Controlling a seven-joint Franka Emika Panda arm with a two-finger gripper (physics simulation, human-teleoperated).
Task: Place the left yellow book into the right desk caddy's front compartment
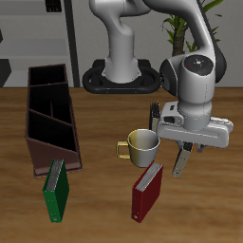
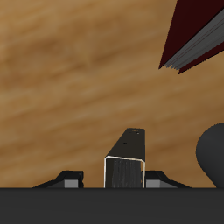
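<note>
One broad wooden table [image 1: 204, 214] carries everything, and the Franka arm [image 1: 195, 71] reaches out over it from the back. Next in size is the right desk caddy [image 1: 49, 112], a long dark reddish-brown box cut by slanted partitions, standing well apart from the arm, across the table. A green book [image 1: 57, 190] stands just in front of the caddy's end nearest the table's front edge. A red book [image 1: 147, 190] lies near that front edge too, just in front of the mug [image 1: 142, 144].

The left yellow book [image 1: 181, 163] stands on the table, below the gripper [image 1: 185, 150], beside the mug and close to the red book. The jaws are open around its upper end. The wrist view shows its narrow end framed between the fingers, with bare wood beneath.

By my reckoning closing the jaws on the book is the step in hand. For the carry across to the caddy, I would raise the book first so its hanging end passes above the mug's rim and then the caddy's wall. After that, travel level and bring it in over the front compartment from above. The green book crowds that end, so the descent should stay inside the walls. The book's long side should line up with the slanted partition before the grip lets go.
</note>
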